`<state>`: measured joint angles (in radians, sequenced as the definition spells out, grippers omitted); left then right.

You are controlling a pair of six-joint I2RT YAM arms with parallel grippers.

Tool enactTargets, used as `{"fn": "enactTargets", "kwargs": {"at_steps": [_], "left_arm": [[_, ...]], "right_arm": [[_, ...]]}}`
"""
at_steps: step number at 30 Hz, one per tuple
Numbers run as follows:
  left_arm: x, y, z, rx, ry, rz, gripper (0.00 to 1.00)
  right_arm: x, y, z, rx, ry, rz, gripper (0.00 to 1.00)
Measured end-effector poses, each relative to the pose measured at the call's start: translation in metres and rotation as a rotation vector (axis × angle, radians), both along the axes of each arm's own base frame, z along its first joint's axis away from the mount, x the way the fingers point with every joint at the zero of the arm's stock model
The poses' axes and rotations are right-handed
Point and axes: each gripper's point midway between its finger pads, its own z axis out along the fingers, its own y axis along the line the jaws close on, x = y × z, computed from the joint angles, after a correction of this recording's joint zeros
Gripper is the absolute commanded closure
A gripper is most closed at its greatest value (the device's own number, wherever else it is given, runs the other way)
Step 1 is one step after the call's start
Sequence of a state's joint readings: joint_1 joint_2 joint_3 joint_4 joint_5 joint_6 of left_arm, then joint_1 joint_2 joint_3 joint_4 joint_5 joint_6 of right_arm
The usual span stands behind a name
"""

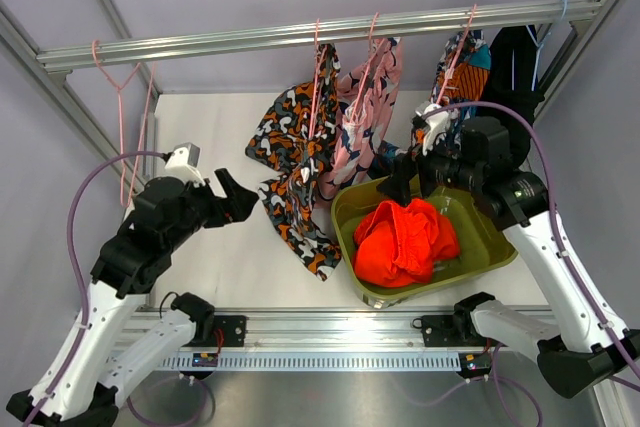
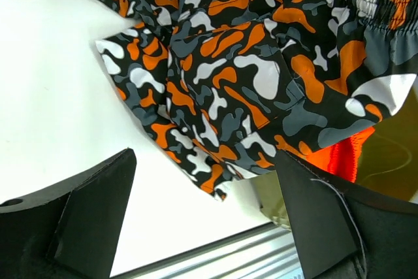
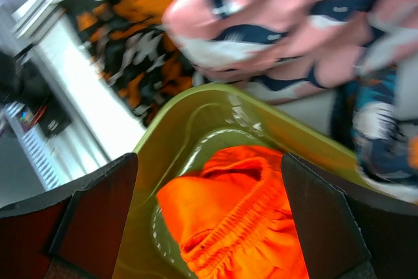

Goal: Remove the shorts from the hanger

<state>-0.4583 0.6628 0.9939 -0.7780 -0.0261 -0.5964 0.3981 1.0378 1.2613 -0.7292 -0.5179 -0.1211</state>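
The bright orange-red shorts (image 1: 405,242) lie crumpled inside the green tub (image 1: 497,252), off any hanger. An empty pale-pink hanger (image 1: 125,117) hangs from the rail at the far left. My right gripper (image 1: 412,179) hovers open over the tub's back edge. In the right wrist view its jaws (image 3: 209,220) stand wide apart above the shorts (image 3: 241,213), whose gathered waistband shows, and nothing is held. My left gripper (image 1: 235,202) is open beside the camouflage garment, left of the tub. Table and some of the camouflage fabric show between its jaws (image 2: 206,227), and a strip of the shorts (image 2: 339,158) peeks out at the right.
A black-orange-white camouflage garment (image 1: 295,167) (image 2: 228,63), a pink floral garment (image 1: 365,107) (image 3: 261,17), and a multicoloured garment (image 1: 465,67) hang on pink hangers from the metal rail (image 1: 300,35), and a black one on a light-blue hanger. The camouflage fabric drapes onto the table beside the tub's rim (image 3: 196,122).
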Motion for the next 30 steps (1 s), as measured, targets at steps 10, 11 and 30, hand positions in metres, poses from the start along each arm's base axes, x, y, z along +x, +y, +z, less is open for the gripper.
{"fn": "enactTargets", "kwargs": {"at_steps": [10,11,30], "left_arm": [[0.003,0.002,0.01,0.071,-0.094,-0.037,0.06],[0.003,0.002,0.012,0.068,-0.106,-0.039,0.06],[0.009,0.001,0.024,0.048,-0.212,-0.038,0.04]], "right_arm": [[0.047,-0.05,0.009,-0.024,-0.03,-0.459,0.01],[0.049,-0.055,0.009,-0.022,-0.031,-0.497,0.01],[0.057,-0.089,0.019,-0.036,-0.08,-0.709,0.01]]}}
